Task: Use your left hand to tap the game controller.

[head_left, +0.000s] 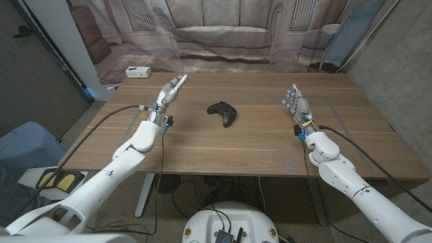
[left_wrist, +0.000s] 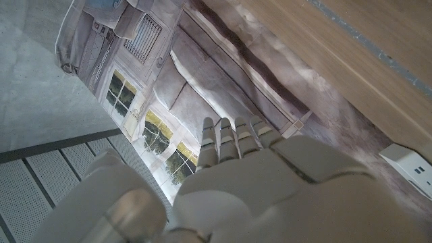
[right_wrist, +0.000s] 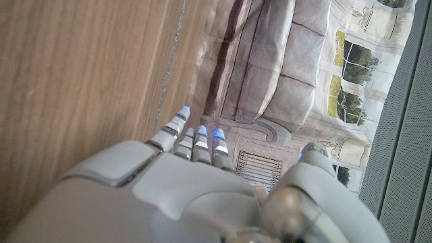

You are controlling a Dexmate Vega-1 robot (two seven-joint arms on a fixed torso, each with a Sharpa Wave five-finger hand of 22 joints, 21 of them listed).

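— Looking down from the head view first: where is the game controller (head_left: 223, 113)?

— Near the middle of the wooden table (head_left: 256, 145), lying flat and black, between the two hands and apart from both; the left hand (head_left: 169, 93) is raised at its side with fingers straight and close together, holding nothing; the right hand (head_left: 298, 105) stands on the other side, fingers extended, also holding nothing.

— How will it handle?

— Rigid moulded plastic, light and fairly slick, I'd judge (a hard push could skate it); a tap wants no grasp, just fingertips down on the broad top face.

— The left wrist view?

— The left hand's palm side, fingers together, the white box (left_wrist: 409, 165) beyond.

— And the right wrist view?

— Fingers extended near the table edge; thumb spacing is hard to judge.
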